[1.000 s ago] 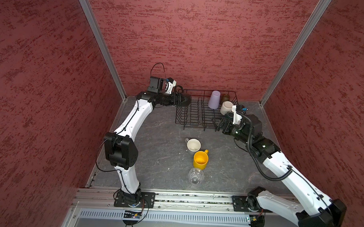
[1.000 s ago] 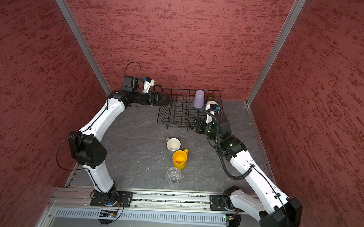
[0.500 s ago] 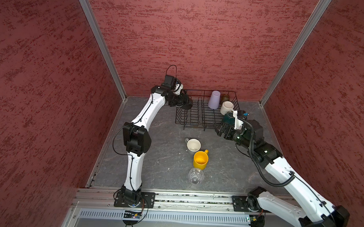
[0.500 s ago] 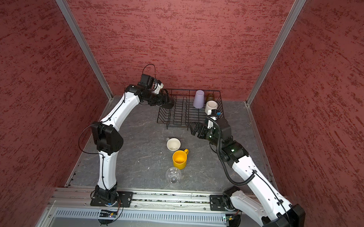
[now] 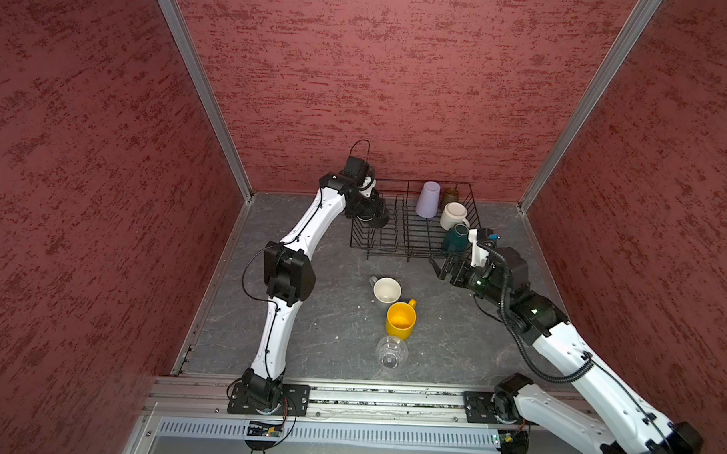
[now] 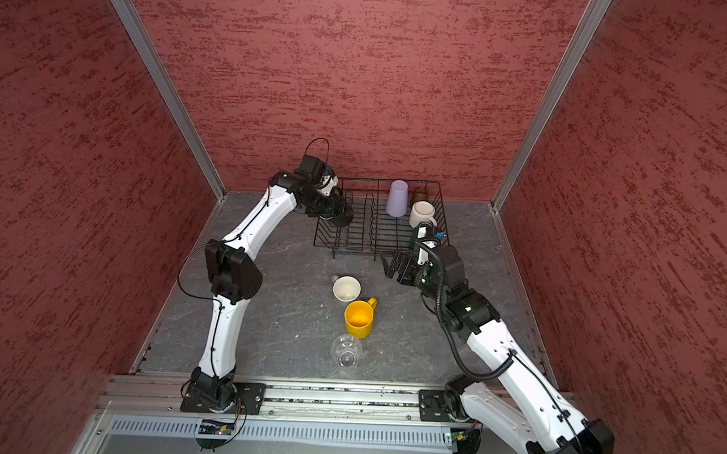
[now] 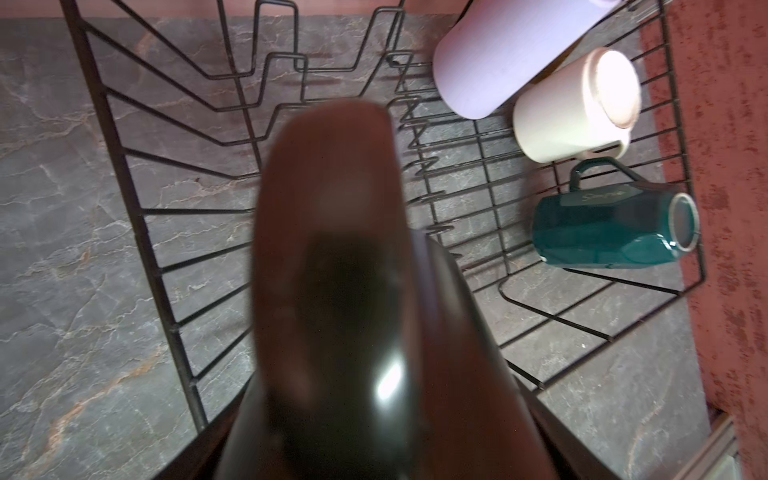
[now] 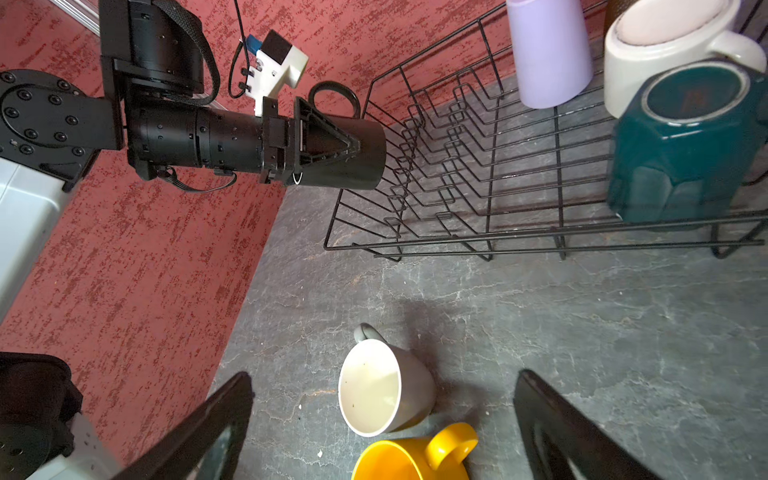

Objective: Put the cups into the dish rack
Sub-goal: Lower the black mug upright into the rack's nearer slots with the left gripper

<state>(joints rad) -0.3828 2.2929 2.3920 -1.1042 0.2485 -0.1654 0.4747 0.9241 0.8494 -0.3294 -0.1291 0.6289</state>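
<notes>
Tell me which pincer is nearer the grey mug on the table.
Right. The right pincer hovers open near the grey mug; the left pincer is farther off, holding a black mug at the dish rack.

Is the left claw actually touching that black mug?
Touching. The right wrist view shows a finger of the left gripper pressed flat on the black mug, holding it in the air.

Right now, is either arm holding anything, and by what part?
The left gripper holds the black mug, fingers clamped across its body. The right gripper is open and holds nothing.
</notes>
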